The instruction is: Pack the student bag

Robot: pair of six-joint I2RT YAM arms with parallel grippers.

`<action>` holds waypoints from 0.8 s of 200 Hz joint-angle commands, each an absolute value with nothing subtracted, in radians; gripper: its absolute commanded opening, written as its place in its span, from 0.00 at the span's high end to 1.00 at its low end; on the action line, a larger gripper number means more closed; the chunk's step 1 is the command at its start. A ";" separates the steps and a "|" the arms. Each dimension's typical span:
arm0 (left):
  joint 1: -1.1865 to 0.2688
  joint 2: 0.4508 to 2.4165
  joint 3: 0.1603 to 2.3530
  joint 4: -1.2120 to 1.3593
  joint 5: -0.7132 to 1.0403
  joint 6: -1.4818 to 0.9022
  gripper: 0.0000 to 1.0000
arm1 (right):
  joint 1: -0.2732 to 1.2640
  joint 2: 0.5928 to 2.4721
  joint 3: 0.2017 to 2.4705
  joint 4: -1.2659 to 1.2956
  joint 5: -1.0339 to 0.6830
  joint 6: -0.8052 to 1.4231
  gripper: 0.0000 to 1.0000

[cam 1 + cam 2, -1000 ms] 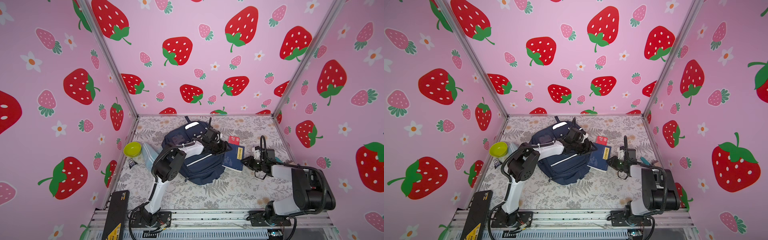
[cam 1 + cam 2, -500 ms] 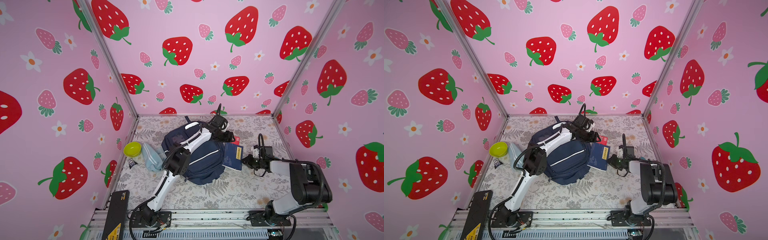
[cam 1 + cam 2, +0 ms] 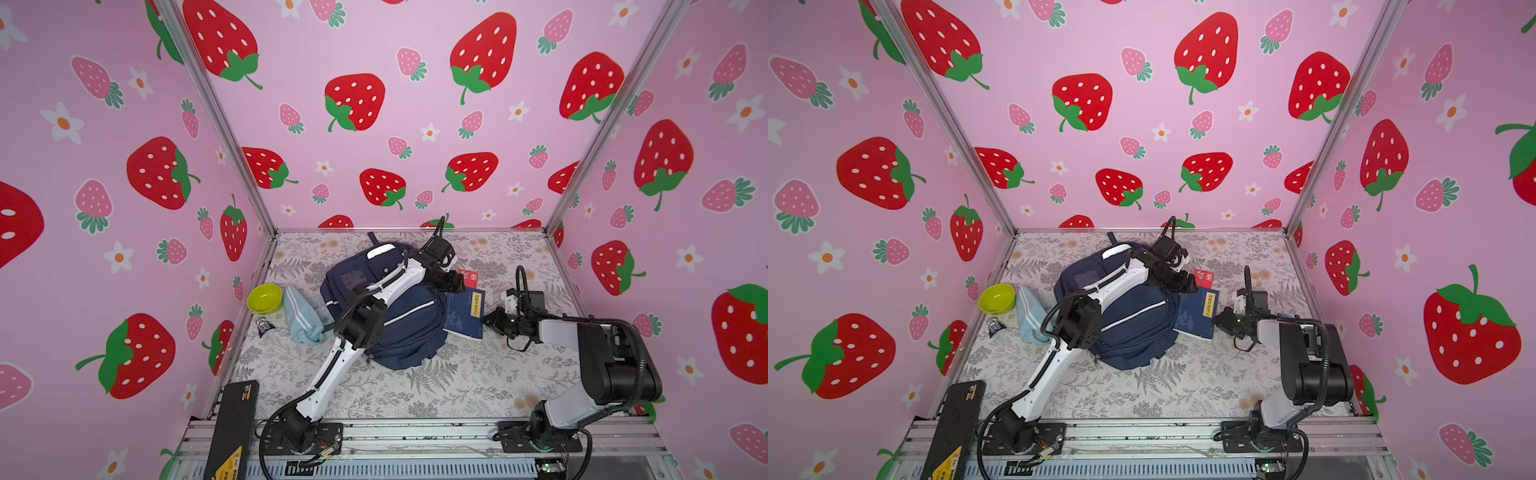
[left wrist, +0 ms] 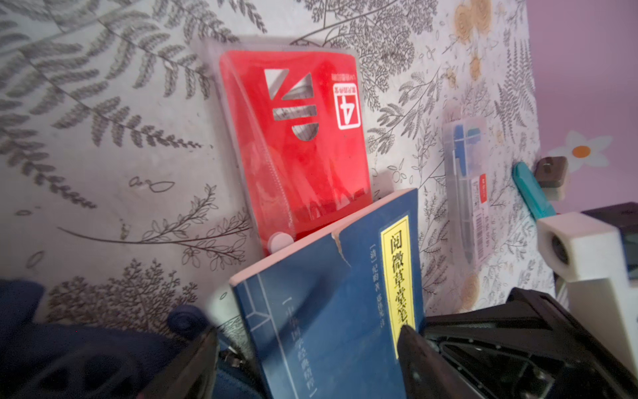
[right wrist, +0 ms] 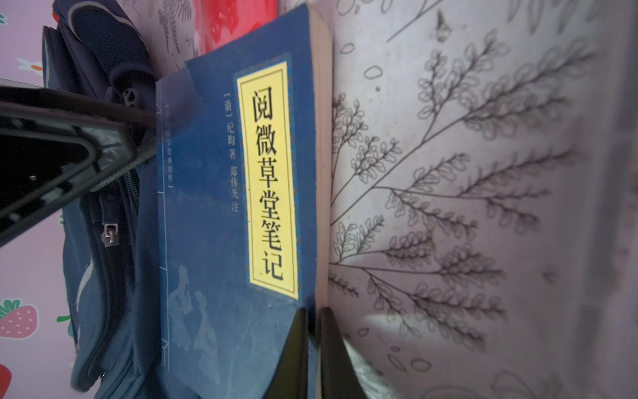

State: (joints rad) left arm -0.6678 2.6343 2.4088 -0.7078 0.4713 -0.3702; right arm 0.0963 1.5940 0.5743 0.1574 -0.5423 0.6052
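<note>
The student bag [image 3: 409,332], a large navy-blue fabric backpack with thin silver-white stripes, is seen lying about in the middle of the table [image 3: 457,386], which is covered with a grey fern-printed cloth. The white left arm is stretched across the bag in both top views.

Just beside the bag, on its right, a dark blue paperback book [image 3: 459,320] with a yellow title strip is laid flat. Its far end is resting over a flat red plastic pouch [image 4: 303,138].

The left gripper [image 4: 305,331] is held over that far end. Its fingers [image 4: 193,359] are spread wide with the book between them, and one finger is seen apart from the cover.

The right gripper [image 5: 313,311] is set at the long right side of the book, and its fingers [image 5: 297,352] are closed narrowly on the page edge.

A clear plastic pen case [image 4: 466,186] is found near the red plastic pouch. On the left of the bag, a light blue cloth pouch [image 3: 301,318] and a round yellow-green bowl [image 3: 264,298] are placed.
</note>
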 commanded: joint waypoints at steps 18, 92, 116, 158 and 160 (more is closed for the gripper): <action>-0.678 2.695 2.348 -0.681 0.692 -0.477 0.32 | 0.106 1.660 0.548 0.072 -0.452 0.598 0.91; -0.670 2.433 1.995 -0.175 0.780 -0.804 0.68 | 0.107 1.652 0.541 0.080 -0.464 0.610 0.92; -0.673 2.414 1.962 -0.131 0.777 -0.838 0.83 | 0.106 1.622 0.538 0.069 -0.468 0.612 0.92; -0.671 2.327 1.878 -0.061 0.757 -0.875 1.00 | 0.098 1.441 0.582 -0.084 -0.395 0.585 0.57; -0.670 2.319 1.873 -0.059 0.756 -0.873 1.00 | 0.098 1.427 0.586 -0.093 -0.389 0.584 0.54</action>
